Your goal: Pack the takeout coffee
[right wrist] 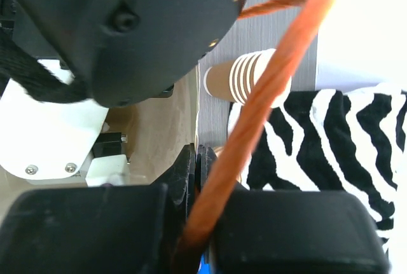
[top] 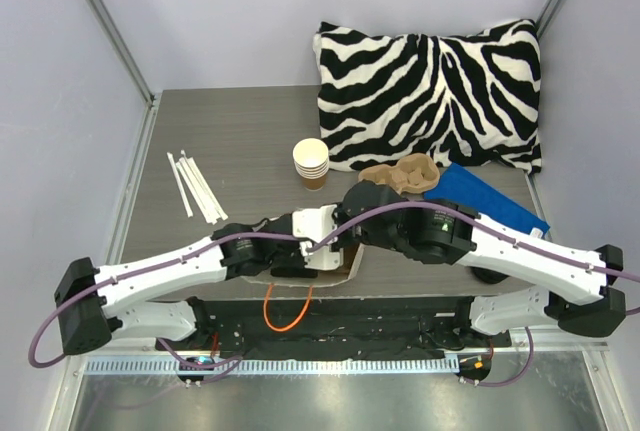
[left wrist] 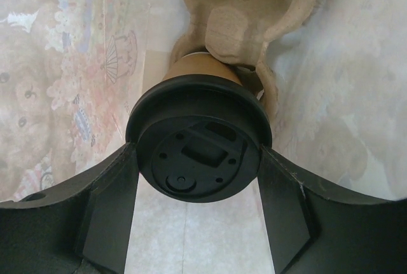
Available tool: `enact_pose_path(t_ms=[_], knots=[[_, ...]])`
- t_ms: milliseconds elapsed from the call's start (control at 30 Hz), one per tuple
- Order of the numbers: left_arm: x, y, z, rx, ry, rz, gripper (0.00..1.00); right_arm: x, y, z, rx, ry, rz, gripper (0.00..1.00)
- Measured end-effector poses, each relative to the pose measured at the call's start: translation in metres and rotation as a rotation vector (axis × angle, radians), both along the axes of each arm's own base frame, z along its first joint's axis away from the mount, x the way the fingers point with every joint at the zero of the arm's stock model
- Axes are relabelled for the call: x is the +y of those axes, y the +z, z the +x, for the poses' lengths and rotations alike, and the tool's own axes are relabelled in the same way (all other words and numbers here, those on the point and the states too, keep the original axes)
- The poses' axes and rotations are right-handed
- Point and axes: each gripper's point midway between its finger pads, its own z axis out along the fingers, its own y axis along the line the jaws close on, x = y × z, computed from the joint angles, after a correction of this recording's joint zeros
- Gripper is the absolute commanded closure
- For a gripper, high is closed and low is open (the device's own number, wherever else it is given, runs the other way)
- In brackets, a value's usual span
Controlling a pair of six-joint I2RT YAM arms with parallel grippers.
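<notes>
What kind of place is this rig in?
Probably a lab test cell staged for takeout packing: plain panel walls, a small table, and a cup stack and straws as props.

Far right corner of the grey wood-grain table (top: 230, 131): a zebra-striped pillow (top: 430, 91), up against the back. Just beside its near left corner, an upright stack of lidless paper cups (top: 311, 163). Toward the left edge, a loose bunch of white wrapped straws (top: 195, 188), lying flat, well apart from the cups. Along the pillow's near side, a tan moulded-pulp cup carrier (top: 405, 176), touching a flat blue sheet (top: 490, 201) angled toward the right edge.
</notes>
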Motion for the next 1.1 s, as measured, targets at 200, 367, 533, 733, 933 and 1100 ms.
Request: enact_pose_path(t_ms=[200, 367, 533, 733, 933, 1100], knots=[[-0.006, -0.003, 0.01, 0.058, -0.011, 0.016, 1.0, -0.008, -0.001, 0.019, 0.011, -0.047, 0.024, 0.99], [-0.013, -0.004, 0.024, 0.084, -0.006, 0.025, 1.0, -0.02, 0.0, 0.054, 0.022, -0.116, 0.055, 0.99], [-0.017, -0.009, 0.036, 0.124, 0.008, 0.042, 1.0, -0.025, -0.003, 0.076, 0.033, -0.146, 0.07, 0.99], [-0.02, -0.013, 0.049, 0.175, 0.018, 0.062, 1.0, -0.03, -0.006, 0.091, 0.052, -0.167, 0.084, 0.99], [-0.021, -0.017, 0.059, 0.214, 0.018, 0.074, 1.0, -0.032, -0.01, 0.101, 0.061, -0.174, 0.088, 0.99], [-0.018, -0.022, 0.064, 0.239, 0.021, 0.098, 1.0, -0.034, -0.014, 0.107, 0.069, -0.183, 0.082, 0.99]])
